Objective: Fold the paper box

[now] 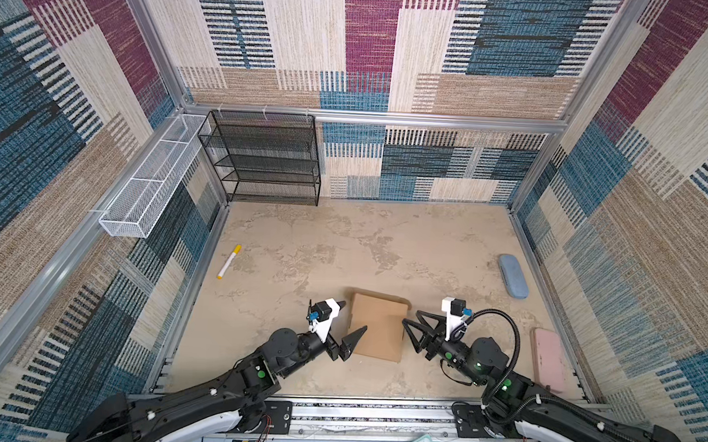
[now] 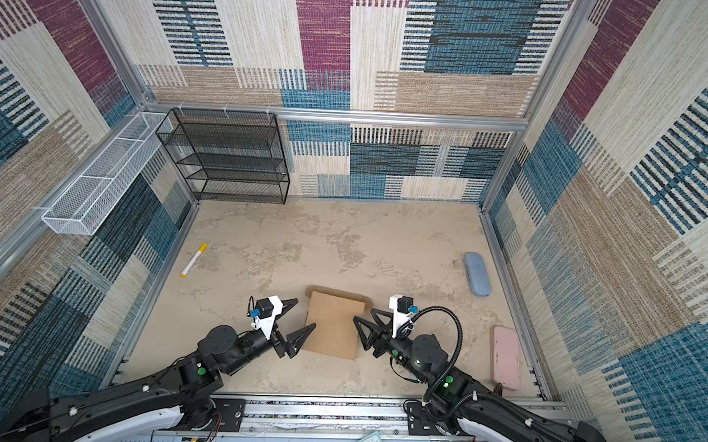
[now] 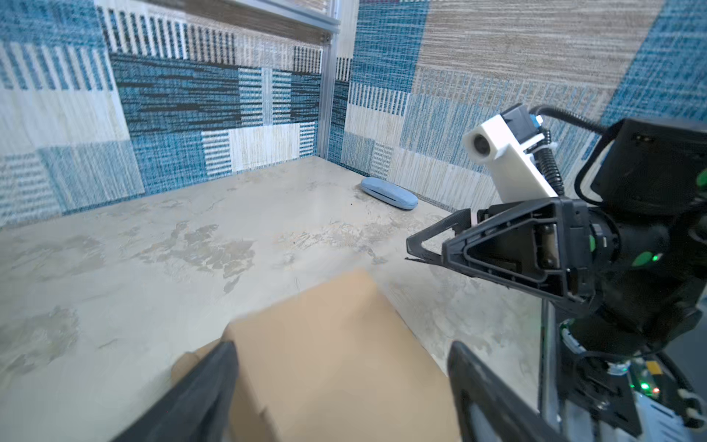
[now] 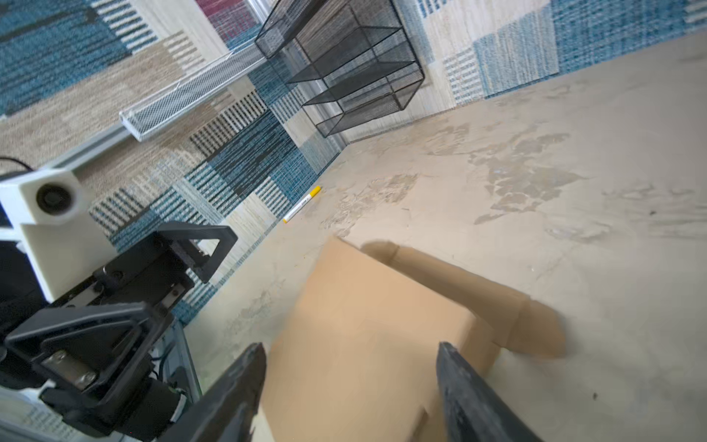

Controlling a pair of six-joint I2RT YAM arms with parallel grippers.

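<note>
Paper box: a plain brown cardboard paper box [image 1: 378,329] [image 2: 332,327] lies flat on the mottled beige table [image 1: 301,236], in the near middle, between my two arms. The top face is closed and smooth. A narrow cardboard strip with rounded ends shows along its far edge.

Left gripper: my left gripper [image 1: 353,316] [image 2: 306,313] is at the box's left edge, jaws spread wide. In both top views the farther finger points at the far left corner, and the nearer finger overlaps the near left edge. I cannot tell whether either finger touches the cardboard. My left wrist camera shows the box [image 3: 336,363] in the gap between my two blurred fingers [image 3: 199,386].

Right gripper: my right gripper [image 1: 411,317] [image 2: 363,314] sits just beside the box's right edge, jaws apart and gripping nothing. My right wrist camera shows the box [image 4: 363,344] ahead, between my dark fingers [image 4: 237,386].

Marker: a white marker with a yellow cap [image 1: 228,261] lies well to the left of the box and farther back.

Blue case: a pale blue case [image 1: 513,276] lies to the right of the box and farther back.

Pink case: a pink case [image 1: 549,359] lies to the right of the box, beyond my right gripper.

Black mesh shelf: a black mesh shelf [image 1: 264,159] stands far behind the box, to its left.
</note>
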